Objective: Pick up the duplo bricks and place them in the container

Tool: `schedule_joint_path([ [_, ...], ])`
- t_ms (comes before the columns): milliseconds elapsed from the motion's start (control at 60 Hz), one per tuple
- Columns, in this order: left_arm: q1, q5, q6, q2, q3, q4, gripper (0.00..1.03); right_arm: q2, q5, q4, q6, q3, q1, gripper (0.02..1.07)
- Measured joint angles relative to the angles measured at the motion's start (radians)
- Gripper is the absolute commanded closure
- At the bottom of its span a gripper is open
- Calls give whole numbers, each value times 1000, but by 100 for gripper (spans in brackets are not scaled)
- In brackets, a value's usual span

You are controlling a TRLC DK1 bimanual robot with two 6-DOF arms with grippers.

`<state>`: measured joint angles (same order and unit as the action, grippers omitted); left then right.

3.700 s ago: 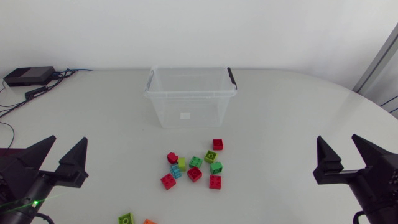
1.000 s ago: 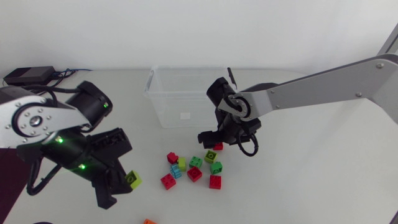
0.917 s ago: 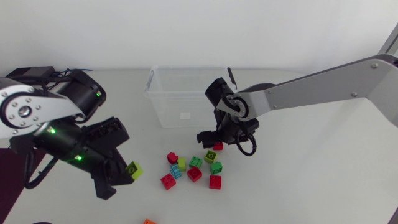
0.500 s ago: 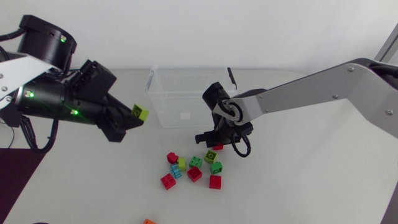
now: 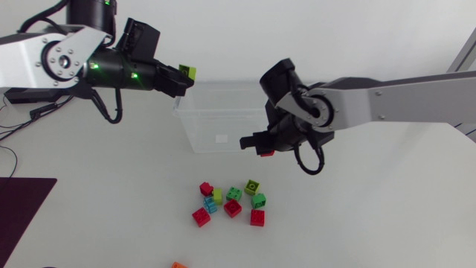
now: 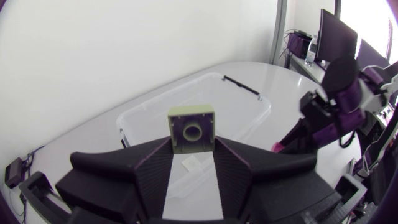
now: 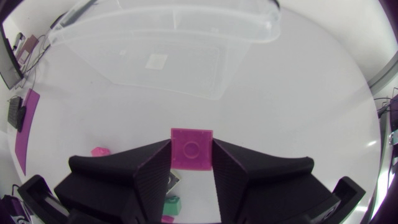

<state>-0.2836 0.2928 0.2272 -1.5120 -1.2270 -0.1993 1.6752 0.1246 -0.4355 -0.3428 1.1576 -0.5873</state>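
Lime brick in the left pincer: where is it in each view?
Head view: lime brick in the left pincer, by the clear container's rear left corner.
Left wrist view: lime brick between the pincer's fingers, container ahead.
Right wrist view: not in it.
Shared landmark: the clear container, in all three.

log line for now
left jaws: shut on lime brick, by container | right jaws: shut on red brick | other bricks: on table
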Motion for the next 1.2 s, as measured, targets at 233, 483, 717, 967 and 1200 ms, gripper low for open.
schedule_joint_path([
  [233,0,-67,-14,-270,-190,19,17,-120,4,-72,29,92,10,86],
  [483,6,-70,-6,-263,-183,-26,5,-118,5,-83,60,263,16,86],
  [717,2,-14,132,106,-32,-393,5,37,4,-48,103,422,58,85],
  [967,-102,-22,201,220,153,-702,5,239,8,-32,120,577,79,67],
  [1200,-240,-77,170,126,252,-833,5,367,23,-143,112,727,81,7],
])
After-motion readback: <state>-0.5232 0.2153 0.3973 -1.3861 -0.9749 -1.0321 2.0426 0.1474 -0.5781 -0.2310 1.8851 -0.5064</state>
